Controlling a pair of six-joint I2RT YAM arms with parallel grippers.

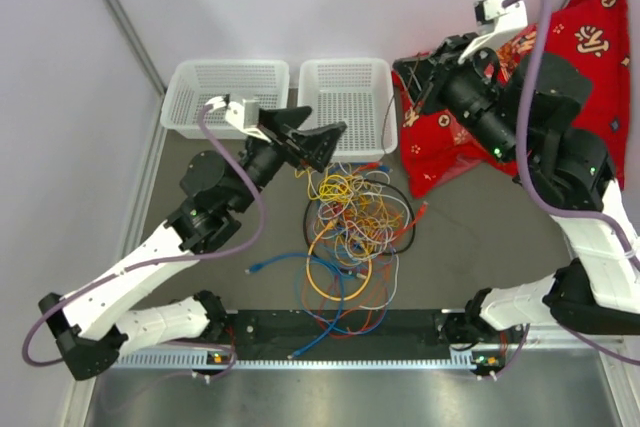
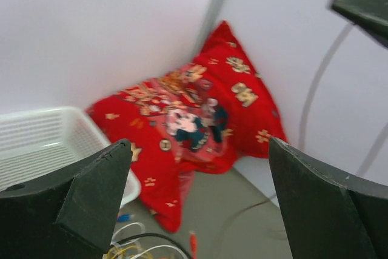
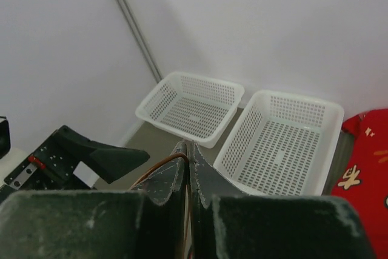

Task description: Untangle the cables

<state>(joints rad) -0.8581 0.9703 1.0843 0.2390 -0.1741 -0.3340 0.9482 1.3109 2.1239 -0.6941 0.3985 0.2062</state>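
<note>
The cables (image 1: pixel 350 232) are lying in a tangled heap at centre frame. The heap is stretching lengthwise from just below the white baskets (image 1: pixel 343 63) down toward the bottom edge, with a blue tail (image 1: pixel 275 262) pointing left. The left gripper (image 1: pixel 328 119) is hovering at the heap's upper end, fingers spread wide and holding nothing. The right gripper (image 3: pixel 188 147), upper right by the red cushion (image 1: pixel 440 152), is pressing its fingers together on one thin strand.

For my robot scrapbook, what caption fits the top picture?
Left gripper open by the tangled cables, right gripper pinching one wire beside the red cloth, two white baskets behind.
</note>
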